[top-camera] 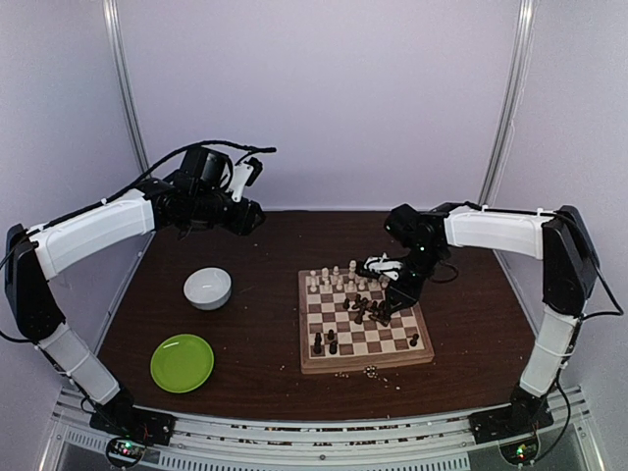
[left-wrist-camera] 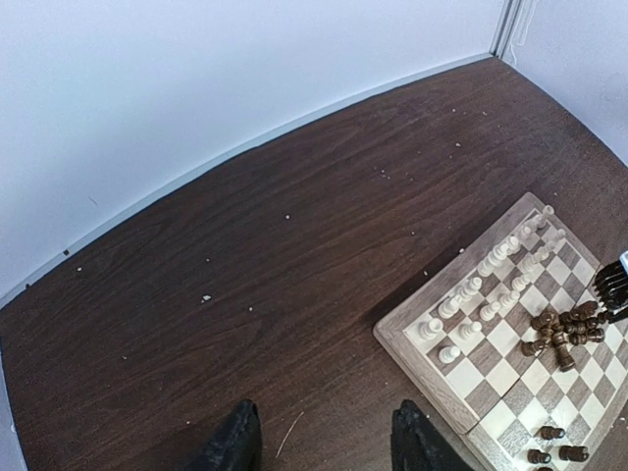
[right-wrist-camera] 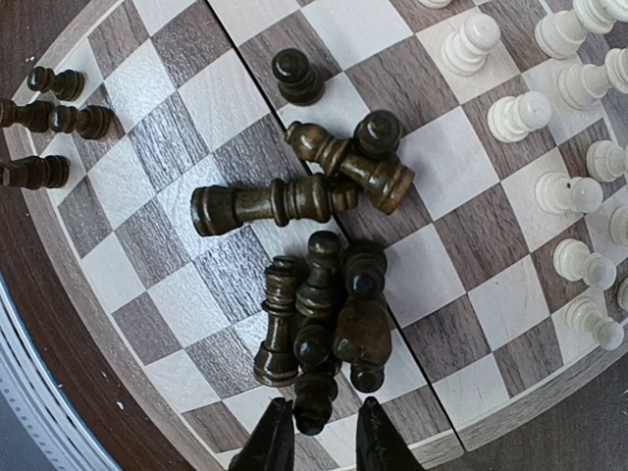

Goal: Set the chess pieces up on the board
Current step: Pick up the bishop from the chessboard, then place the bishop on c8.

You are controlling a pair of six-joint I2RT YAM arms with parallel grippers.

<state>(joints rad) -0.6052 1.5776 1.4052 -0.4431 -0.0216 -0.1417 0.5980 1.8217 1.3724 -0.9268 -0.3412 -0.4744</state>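
the right gripper (right-wrist-camera: 319,446) hangs low over the dark chess pieces (right-wrist-camera: 324,294) toppled in a heap at the middle of the board (top-camera: 303,324), its jaws narrow and straddling one fallen man (right-wrist-camera: 312,407) at the heap's 6 o'clock with a sliver of gap showing, so no pinch yet; the left gripper (left-wrist-camera: 324,446) sits wide and empty off at 10 o'clock. i'd close gently on that one piece only, lift straight up clear of its neighbours, then stand it by the dark men (top-camera: 324,341) at the board's 7 o'clock. no brand or writing i can read.

Dark pieces (right-wrist-camera: 363,334) clog board (right-wrist-camera: 157,147) centre, cream rows (right-wrist-camera: 520,116) along far edge, left middle squares bare
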